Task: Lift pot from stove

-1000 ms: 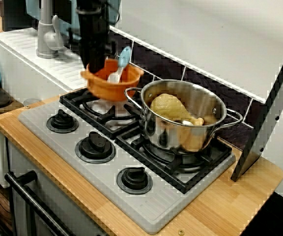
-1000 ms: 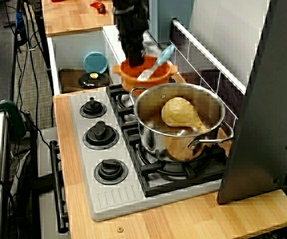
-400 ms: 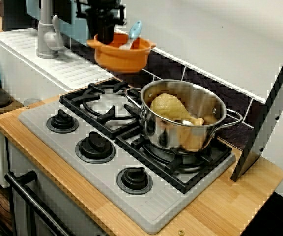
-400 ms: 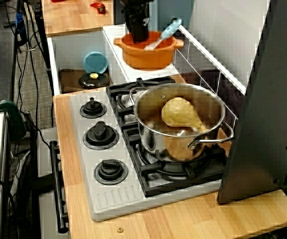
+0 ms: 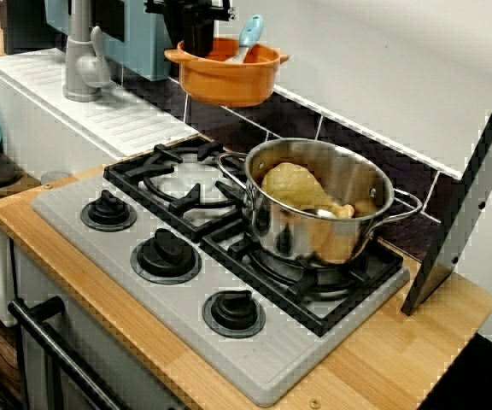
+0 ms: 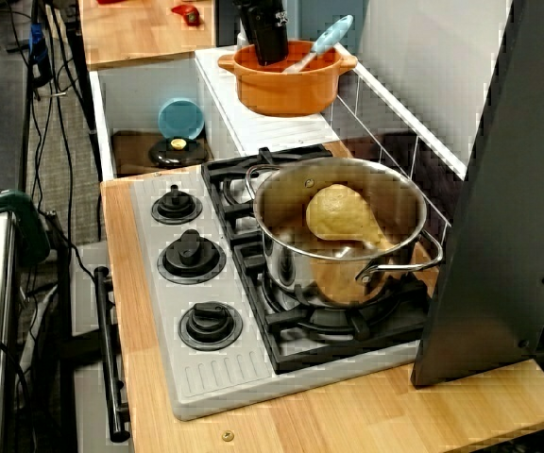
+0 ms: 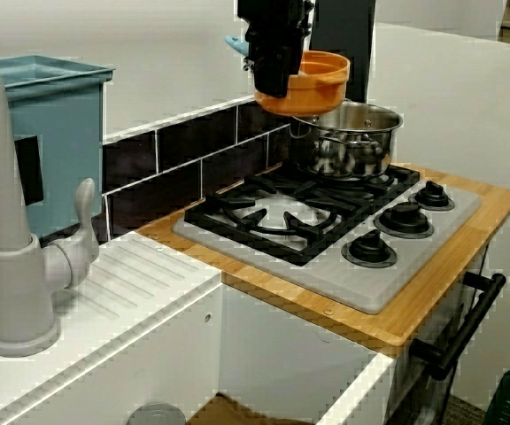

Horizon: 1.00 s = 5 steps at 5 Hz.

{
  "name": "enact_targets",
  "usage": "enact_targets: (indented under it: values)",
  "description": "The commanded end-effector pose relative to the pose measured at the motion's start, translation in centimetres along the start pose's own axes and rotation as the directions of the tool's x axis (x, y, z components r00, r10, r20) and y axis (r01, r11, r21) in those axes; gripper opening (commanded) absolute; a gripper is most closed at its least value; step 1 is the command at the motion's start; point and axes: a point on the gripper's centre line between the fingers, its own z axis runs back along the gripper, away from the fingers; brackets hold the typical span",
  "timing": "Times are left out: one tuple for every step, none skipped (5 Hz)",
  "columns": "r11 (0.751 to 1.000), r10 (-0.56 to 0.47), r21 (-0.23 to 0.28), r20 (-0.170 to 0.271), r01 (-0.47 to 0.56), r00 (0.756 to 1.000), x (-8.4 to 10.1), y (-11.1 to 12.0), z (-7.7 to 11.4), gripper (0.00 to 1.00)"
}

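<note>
Up near the top centre of the frame, the black gripper (image 5: pixel 196 38) is clamped on the left rim of the orange pot (image 5: pixel 226 79), which hangs beneath it, well clear above the stove (image 5: pixel 101 235). A light-blue spoon (image 5: pixel 248 36) leans inside the pot. Lower right, the steel pot (image 5: pixel 319 205) sits on a burner.

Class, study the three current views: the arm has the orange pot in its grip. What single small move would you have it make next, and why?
Probably just hold steady, or rise only a touch. The gripper is clamped on the rim of the orange pot, which already hangs well clear of the stove. A blue-handled utensil lies loose inside, so any tilt might tip it out.
</note>
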Motion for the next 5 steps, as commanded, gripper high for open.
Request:
enact_targets:
  values:
    - [1.0,-0.026,-0.003,0.109,0.027,0.994,1.0,-1.1,4.0,0.0]
    - [1.0,-0.029,-0.006,0.119,0.03,0.992,1.1,-1.3,4.4,0.0]
    - [1.0,-0.022,-0.017,0.131,0.024,0.991,1.4,-1.6,4.9,0.0]
    - [0.999,-0.019,-0.027,0.14,0.023,0.99,1.5,-1.8,5.4,0.0]
    - [0.999,-0.017,-0.04,0.146,0.024,0.989,1.5,-2.0,5.8,0.0]
